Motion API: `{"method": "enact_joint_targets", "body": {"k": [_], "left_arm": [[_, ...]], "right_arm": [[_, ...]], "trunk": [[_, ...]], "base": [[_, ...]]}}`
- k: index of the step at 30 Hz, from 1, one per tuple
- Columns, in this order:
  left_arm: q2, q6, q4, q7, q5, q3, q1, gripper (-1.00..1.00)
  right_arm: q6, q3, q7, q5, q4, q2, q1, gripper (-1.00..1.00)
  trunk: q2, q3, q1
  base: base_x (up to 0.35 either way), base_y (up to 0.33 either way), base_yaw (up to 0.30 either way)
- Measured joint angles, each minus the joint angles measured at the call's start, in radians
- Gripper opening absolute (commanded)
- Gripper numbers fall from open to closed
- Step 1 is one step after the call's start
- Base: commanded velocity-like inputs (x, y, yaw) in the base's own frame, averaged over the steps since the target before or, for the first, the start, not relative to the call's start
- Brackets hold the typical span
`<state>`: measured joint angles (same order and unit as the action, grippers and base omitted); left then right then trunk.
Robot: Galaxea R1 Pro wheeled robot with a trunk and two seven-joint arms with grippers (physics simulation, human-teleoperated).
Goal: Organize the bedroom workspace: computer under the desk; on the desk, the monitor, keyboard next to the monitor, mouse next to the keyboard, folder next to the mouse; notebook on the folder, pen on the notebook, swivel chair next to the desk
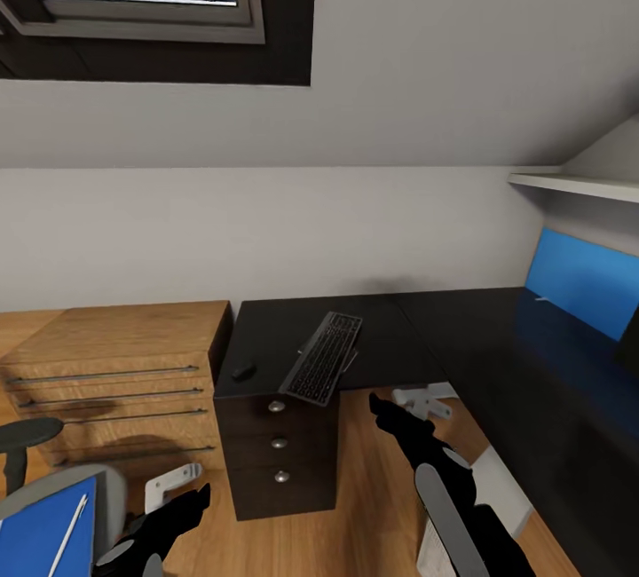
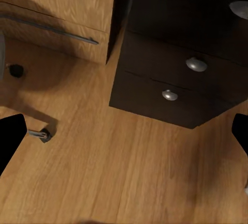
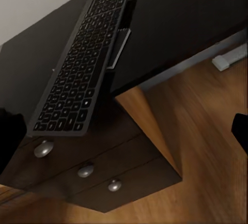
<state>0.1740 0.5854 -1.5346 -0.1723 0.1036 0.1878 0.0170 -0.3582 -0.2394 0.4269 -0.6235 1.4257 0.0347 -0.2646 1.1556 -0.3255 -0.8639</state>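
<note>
The keyboard (image 1: 321,358) (image 3: 82,64) lies slanted on the black desk (image 1: 399,333), its near end jutting over the front edge above the drawers (image 1: 278,444). A thin grey slab pokes out from under it; I cannot tell what it is. The dark mouse (image 1: 243,372) sits left of it. On the swivel chair (image 1: 35,479) at lower left rests the blue folder (image 1: 40,537) with the pen (image 1: 69,531) on top. My right gripper (image 1: 382,408) (image 3: 124,133) hangs open just before the keyboard. Low beside the drawers, my left gripper (image 1: 191,501) (image 2: 124,136) is open over the floor.
A light-wood dresser (image 1: 115,373) stands against the desk's left end. A blue panel (image 1: 581,280) backs the desk's right wing, with a dark shape (image 1: 628,342) cut off at the edge. A pale box (image 1: 501,484) sits under that wing. Wood floor (image 2: 119,172) lies between chair and desk.
</note>
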Motion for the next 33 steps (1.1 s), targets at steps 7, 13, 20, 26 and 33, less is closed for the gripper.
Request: {"method": "enact_joint_targets", "body": {"k": [7,13,20,26,33], "left_arm": [[0.0,0.0,-0.023,0.004,0.038,0.127,0.0,1.0],[0.0,0.001,-0.026,0.005,0.076,0.154,0.0,1.0],[0.0,0.003,-0.027,0.006,0.079,0.148,0.0,1.0],[0.0,0.004,-0.027,0.006,0.079,0.132,0.0,1.0],[0.0,0.004,-0.026,0.005,0.079,0.098,0.0,1.0]], "right_arm": [[-0.018,0.01,0.011,-0.001,0.038,-0.004,0.001,1.0],[-0.018,0.009,0.011,-0.007,0.065,-0.003,0.001,1.0],[-0.015,0.01,0.011,-0.008,0.068,-0.004,0.002,1.0],[-0.016,0.01,0.011,-0.008,0.069,-0.005,0.002,1.0],[-0.015,0.01,0.011,-0.008,0.069,-0.005,0.002,1.0]], "trunk": [[0.0,0.0,0.0],[0.0,0.0,0.0],[0.0,-0.002,0.0],[0.0,-0.007,0.0],[0.0,-0.012,0.0]], "base": [[0.012,0.0,0.0],[0.001,0.0,0.0],[0.0,0.0,0.097],[0.0,0.0,0.216],[0.0,0.0,0.219]]}}
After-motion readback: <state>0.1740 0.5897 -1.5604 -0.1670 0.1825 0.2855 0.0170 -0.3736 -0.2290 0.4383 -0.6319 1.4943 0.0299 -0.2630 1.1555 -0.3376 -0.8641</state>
